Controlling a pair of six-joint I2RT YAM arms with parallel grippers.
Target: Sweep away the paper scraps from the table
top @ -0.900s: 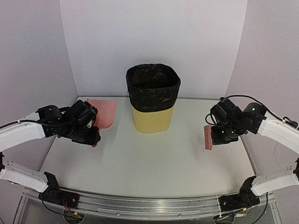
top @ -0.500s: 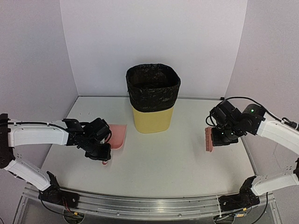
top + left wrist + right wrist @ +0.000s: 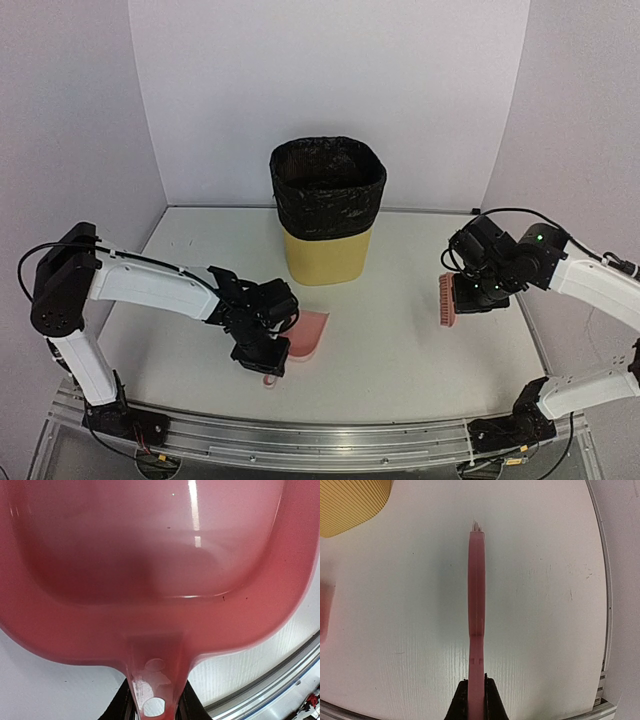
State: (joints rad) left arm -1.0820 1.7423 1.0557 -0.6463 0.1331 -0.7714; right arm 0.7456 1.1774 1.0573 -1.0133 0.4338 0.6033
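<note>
Top view, lower centre: the left gripper [image 3: 264, 360] is clamping the handle [image 3: 268, 379] of a pink dustpan [image 3: 308, 332], with the jaws closed narrowly around it. The pan is pointing toward the upper right, just in front of the waste bin [image 3: 325, 255]. Cannot tell whether its lip is touching the table [image 3: 400, 370].

Left wrist view: the pink dustpan [image 3: 150, 580] is filling most of the frame. Its handle [image 3: 155, 680] is running down between the dark fingers [image 3: 122, 707] at the bottom edge. The metal rail [image 3: 280, 680] is showing at lower right.

Right side of the top view: the right gripper [image 3: 464, 294] is pinching a pink brush [image 3: 446, 298], jaws fully closed on it. The brush is standing edge-on, apart from the bin and its black liner [image 3: 328, 185].

Right wrist view: the brush [image 3: 476, 605] is rising straight up the middle of the frame, and its bristles [image 3: 477, 526] are just peeking out at the far tip. The bin's ribbed yellow corner [image 3: 350, 502] is sitting at upper left.

Paper scraps: cannot tell where they are from these views. The white tabletop [image 3: 545, 605] is spreading under both tools.
</note>
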